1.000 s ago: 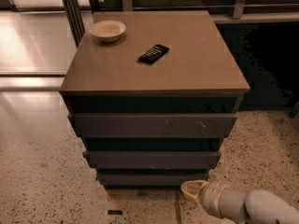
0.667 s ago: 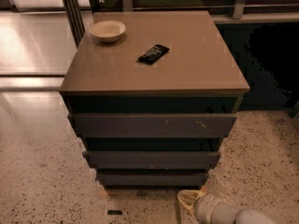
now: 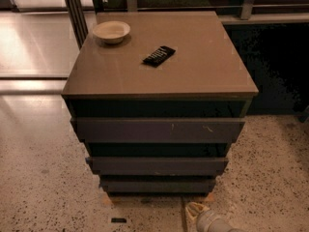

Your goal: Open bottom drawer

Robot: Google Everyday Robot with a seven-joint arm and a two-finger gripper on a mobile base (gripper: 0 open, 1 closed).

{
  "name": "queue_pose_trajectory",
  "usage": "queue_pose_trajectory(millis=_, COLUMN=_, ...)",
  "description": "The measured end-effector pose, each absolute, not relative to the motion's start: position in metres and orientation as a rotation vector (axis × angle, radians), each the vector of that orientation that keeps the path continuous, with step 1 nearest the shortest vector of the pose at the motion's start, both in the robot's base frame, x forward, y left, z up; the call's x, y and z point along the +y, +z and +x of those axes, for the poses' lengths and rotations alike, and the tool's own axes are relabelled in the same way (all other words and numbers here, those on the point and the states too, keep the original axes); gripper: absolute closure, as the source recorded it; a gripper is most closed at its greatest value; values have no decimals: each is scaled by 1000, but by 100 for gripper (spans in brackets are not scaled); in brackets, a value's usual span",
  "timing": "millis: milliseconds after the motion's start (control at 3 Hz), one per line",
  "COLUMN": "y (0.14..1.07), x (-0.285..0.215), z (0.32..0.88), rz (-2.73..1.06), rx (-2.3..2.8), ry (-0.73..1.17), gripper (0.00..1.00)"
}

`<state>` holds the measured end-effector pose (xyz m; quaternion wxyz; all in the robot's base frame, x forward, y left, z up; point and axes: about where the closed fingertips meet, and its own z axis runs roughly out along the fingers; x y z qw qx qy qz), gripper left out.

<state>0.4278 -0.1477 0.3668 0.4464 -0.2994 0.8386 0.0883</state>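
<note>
1. The bottom drawer (image 3: 157,185) is the lowest of three dark grey fronts on the cabinet (image 3: 159,81), set back under the middle front (image 3: 157,165).
2. The gripper (image 3: 195,210) is at the lower edge of the view, over the speckled floor (image 3: 48,197).
3. The gripper lies below the bottom drawer and toward its right end, near it but apart.
4. The gripper is closed.
5. A bowl (image 3: 111,31) and a black remote (image 3: 159,55) lie on the cabinet top.
</note>
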Motion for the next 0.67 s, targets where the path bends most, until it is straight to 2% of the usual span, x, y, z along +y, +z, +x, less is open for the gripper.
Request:
queue_pose_trajectory(millis=333, y=353, x=-169, z=442, rz=-652, rx=2102, ry=126, gripper=100)
queue_pose_trajectory(millis=667, y=350, x=-167, z=441, rz=-673, rx=2099, ry=152, gripper=100)
